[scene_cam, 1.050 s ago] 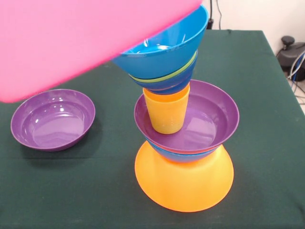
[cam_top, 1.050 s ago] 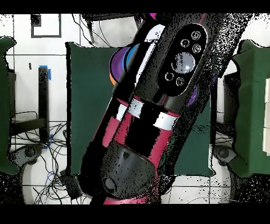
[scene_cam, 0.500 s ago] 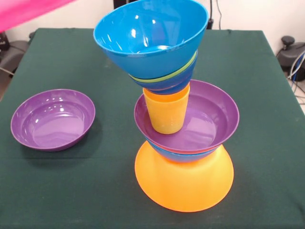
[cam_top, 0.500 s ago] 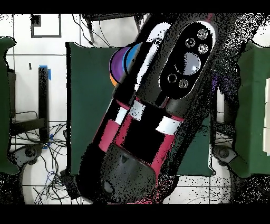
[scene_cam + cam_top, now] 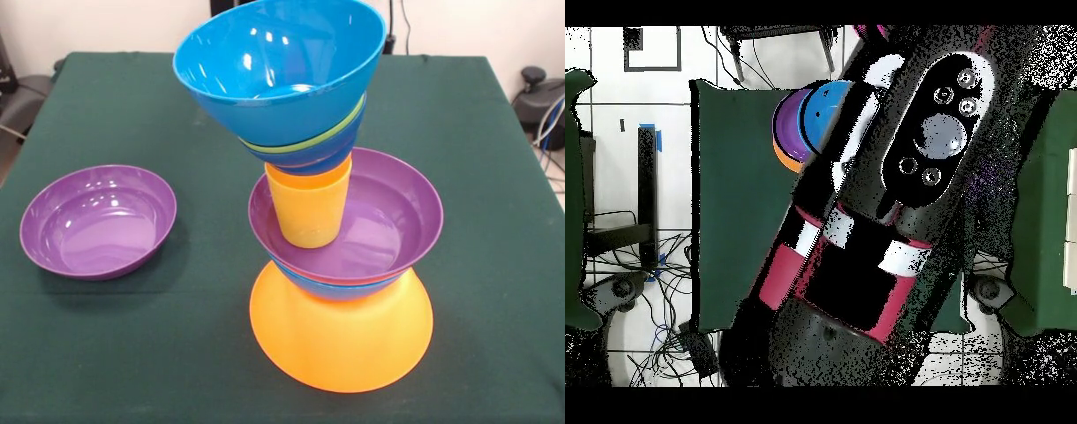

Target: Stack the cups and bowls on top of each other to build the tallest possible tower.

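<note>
Front view: the tower [image 5: 340,221] stands on the desk [image 5: 106,353], right of centre, a purple bowl [image 5: 97,221] well to its left. Overhead my arm [image 5: 885,200] covers the desk; my hand's state I cannot tell.

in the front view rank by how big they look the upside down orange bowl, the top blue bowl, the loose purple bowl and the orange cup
1. top blue bowl and upside-down orange bowl: look alike in width; the blue one sits higher and tilted toward the camera, so unsure.
2. loose purple bowl.
3. orange cup.
</note>
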Motion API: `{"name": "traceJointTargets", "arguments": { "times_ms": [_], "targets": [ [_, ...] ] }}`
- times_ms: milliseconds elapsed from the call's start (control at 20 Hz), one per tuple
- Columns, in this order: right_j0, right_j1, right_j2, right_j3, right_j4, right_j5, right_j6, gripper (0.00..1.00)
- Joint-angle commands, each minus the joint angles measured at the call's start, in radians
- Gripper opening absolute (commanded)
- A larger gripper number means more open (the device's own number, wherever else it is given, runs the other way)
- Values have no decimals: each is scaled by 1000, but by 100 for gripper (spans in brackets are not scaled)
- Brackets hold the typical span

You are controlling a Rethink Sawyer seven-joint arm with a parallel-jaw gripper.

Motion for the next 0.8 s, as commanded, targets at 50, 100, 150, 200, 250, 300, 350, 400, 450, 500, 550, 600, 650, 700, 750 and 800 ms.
{"name": "traceJointTargets", "arguments": {
  "times_ms": [50,100,150,200,250,300,350,400,450,500,550,600,650,700,750,800],
  "targets": [
    [80,9,371,3,-370,85,-209,0],
    [90,4,406,14,-407,95,-212,0],
    [100,-2,441,27,-443,105,-217,0],
    [112,-9,477,42,-478,120,-221,0],
    [128,-16,517,64,-515,125,-224,0],
    [144,-24,558,86,-552,130,-226,0],
    [162,-33,597,112,-588,124,-228,0],
    [181,-43,637,142,-624,116,-232,0],
    [198,-53,670,172,-653,103,-238,0],
    [215,-63,703,202,-682,90,-245,0],
    [234,-77,734,239,-712,71,-253,0],
    [248,-88,757,266,-736,58,-260,0],
    [252,-91,766,273,-746,58,-264,0],
    [256,-95,775,280,-757,58,-267,0],
    [262,-99,785,287,-770,63,-272,0],
    [265,-100,789,287,-780,71,-271,0]
  ]
}}
